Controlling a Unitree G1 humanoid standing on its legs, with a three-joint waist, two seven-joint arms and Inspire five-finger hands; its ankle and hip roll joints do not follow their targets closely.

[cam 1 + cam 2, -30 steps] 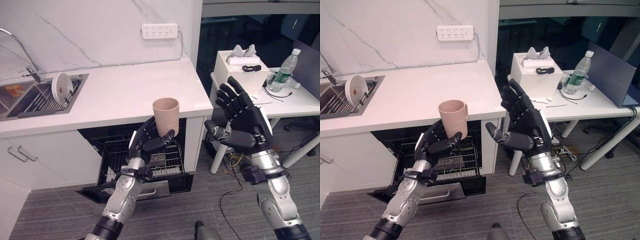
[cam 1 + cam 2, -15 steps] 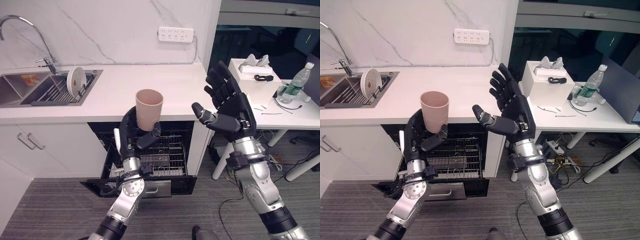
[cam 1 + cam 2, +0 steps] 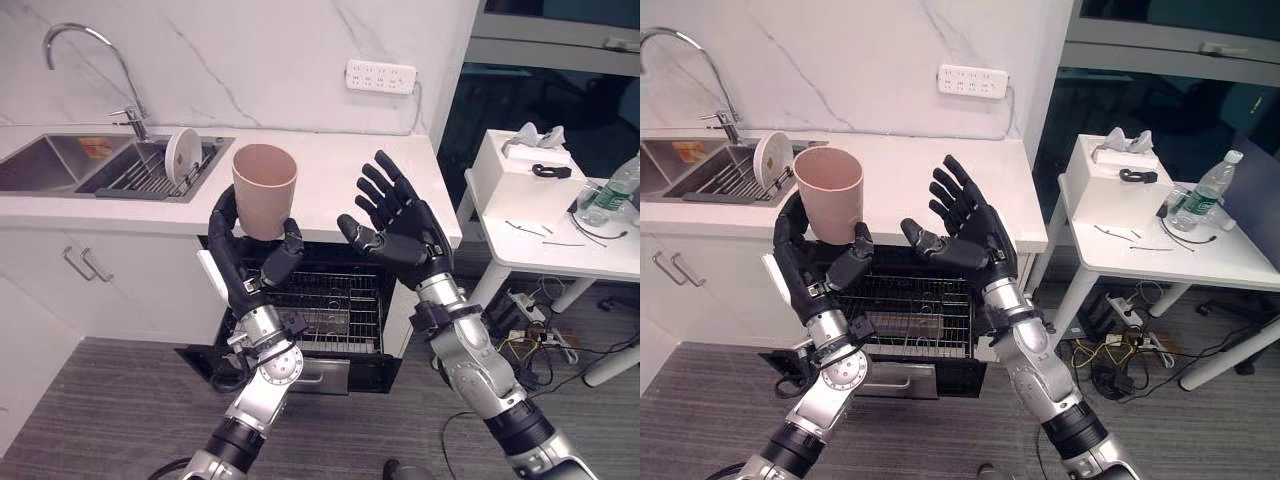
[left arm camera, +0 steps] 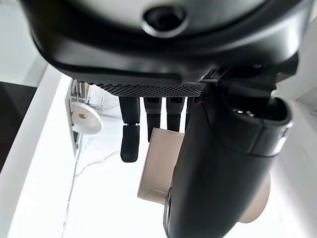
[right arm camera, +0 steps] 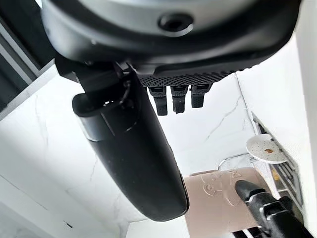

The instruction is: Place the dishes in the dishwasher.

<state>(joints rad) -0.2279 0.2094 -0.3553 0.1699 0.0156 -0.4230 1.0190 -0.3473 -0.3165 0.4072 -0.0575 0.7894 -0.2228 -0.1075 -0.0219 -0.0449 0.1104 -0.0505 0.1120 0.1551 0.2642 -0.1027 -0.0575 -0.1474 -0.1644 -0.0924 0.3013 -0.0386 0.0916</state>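
A beige cup (image 3: pixel 264 188) stands upright in my left hand (image 3: pixel 240 265), whose fingers and thumb curl round its lower part. It is held above the counter's front edge, over the open dishwasher (image 3: pixel 330 310) with its wire rack pulled out. My right hand (image 3: pixel 400 232) is open with spread fingers, just right of the cup and apart from it. A white plate (image 3: pixel 181 156) stands on edge in the sink rack. The left wrist view shows the cup (image 4: pixel 161 163) past the fingers, and the right wrist view shows the cup (image 5: pixel 223 198) too.
A sink (image 3: pixel 60 170) with a tall faucet (image 3: pixel 85 40) lies at the counter's left. To the right stands a white table (image 3: pixel 540 250) bearing a white box (image 3: pixel 527 160) and a water bottle (image 3: pixel 612 190). Cabinet doors are left of the dishwasher.
The camera has swung, bringing the sink further into view. My left hand has raised the cup, and my right hand has come in closer beside it.
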